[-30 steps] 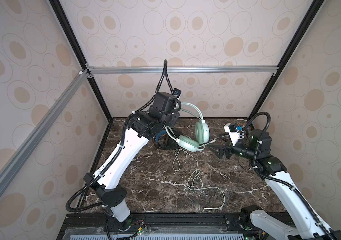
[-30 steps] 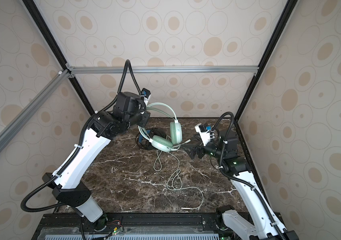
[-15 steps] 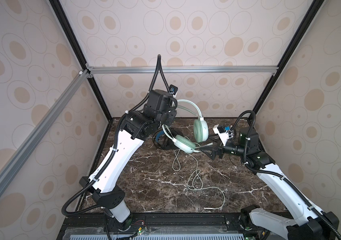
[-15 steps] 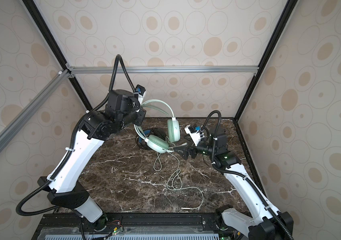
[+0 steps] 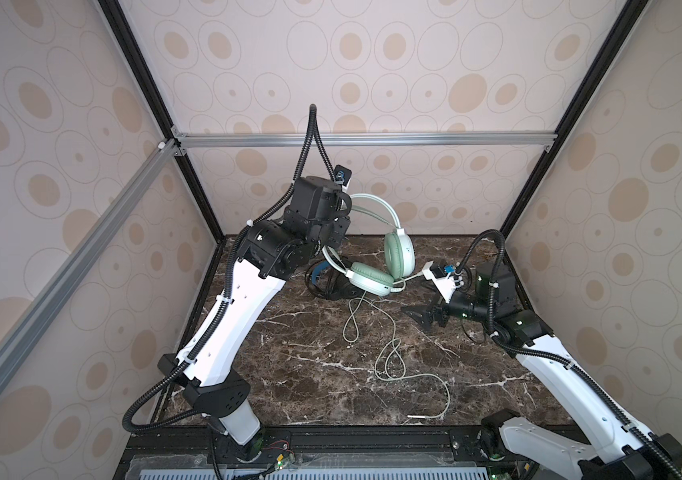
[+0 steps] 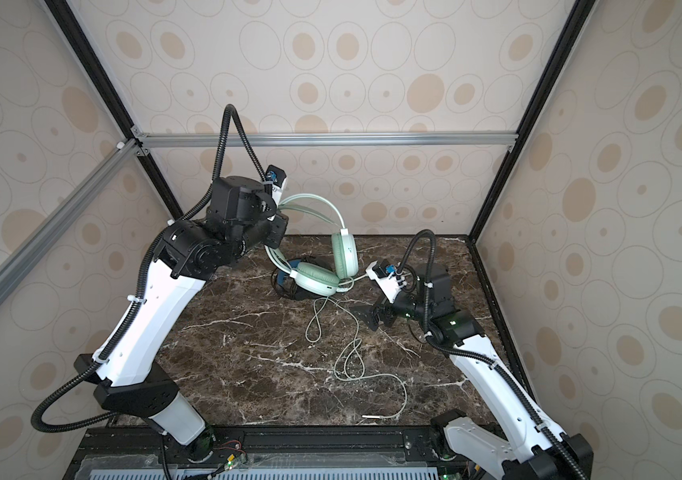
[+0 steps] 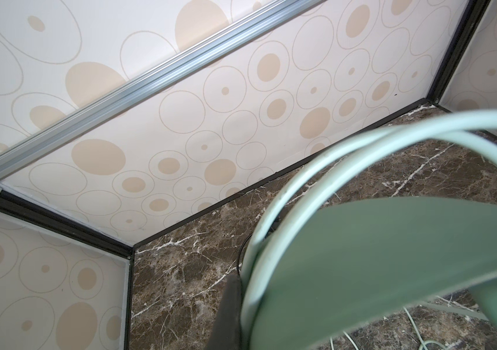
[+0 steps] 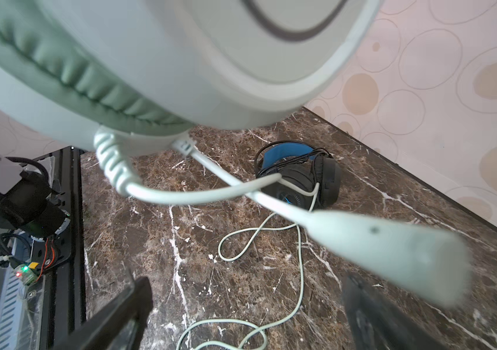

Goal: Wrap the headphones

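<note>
Overhead, we see the left gripper [image 6: 280,212] clenched on the headband of the mint-green headphones [image 5: 372,282], which hang lifted at the back of the marble table [image 5: 310,374]. Their lower earcup sits over the black headphones [image 8: 301,181] lying on the table; we cannot tell whether the two touch. We note the right gripper [image 5: 419,318] well above the table near that earcup, jaws spread wide and empty. The pale green cable [image 5: 393,353] trails in loose loops toward the front edge, ending at its plug [image 5: 416,416].
</note>
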Controlling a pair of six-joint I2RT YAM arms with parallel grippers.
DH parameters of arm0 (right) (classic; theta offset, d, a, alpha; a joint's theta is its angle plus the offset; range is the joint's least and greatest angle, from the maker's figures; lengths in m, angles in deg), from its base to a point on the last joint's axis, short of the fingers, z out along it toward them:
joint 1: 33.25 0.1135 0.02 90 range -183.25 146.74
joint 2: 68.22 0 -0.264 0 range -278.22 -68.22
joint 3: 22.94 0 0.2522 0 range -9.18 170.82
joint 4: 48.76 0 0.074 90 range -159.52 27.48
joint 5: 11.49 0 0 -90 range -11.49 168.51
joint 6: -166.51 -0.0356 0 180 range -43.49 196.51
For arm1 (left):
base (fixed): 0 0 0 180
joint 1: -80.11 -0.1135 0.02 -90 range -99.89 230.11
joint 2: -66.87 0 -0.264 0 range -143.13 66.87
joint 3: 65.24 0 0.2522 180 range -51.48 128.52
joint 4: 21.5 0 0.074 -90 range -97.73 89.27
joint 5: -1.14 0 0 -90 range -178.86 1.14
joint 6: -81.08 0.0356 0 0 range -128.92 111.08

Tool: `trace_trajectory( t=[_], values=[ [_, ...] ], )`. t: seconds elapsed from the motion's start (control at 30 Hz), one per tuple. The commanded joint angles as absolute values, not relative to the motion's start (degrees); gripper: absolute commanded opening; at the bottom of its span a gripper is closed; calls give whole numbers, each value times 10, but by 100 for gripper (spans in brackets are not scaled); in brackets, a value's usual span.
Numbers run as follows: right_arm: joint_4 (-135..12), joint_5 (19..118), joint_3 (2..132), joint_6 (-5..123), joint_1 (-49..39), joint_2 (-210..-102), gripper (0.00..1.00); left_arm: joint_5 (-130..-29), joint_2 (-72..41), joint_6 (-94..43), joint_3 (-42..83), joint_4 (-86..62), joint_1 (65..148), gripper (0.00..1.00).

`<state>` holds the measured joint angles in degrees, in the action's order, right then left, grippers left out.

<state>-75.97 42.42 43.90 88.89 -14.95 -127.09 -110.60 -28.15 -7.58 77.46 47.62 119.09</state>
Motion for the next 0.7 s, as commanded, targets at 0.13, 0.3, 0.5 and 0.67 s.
trace_trajectory(
  t=[0.13,0.3,0.5,0.67],
  values=[
    [-631,424,398,808,-169,-1272,100,-1076,-258,-101,810,433,1183,0],
    [-503,410,350,724,-190,-1283,100,-1046,-255,-136,831,451,1172,0],
    [-417,366,325,686,-189,-1325,100,-1024,-260,-170,847,463,1167,0],
    [-392,357,333,673,-189,-1353,100,-1012,-266,-185,844,462,1167,0]
  ],
)
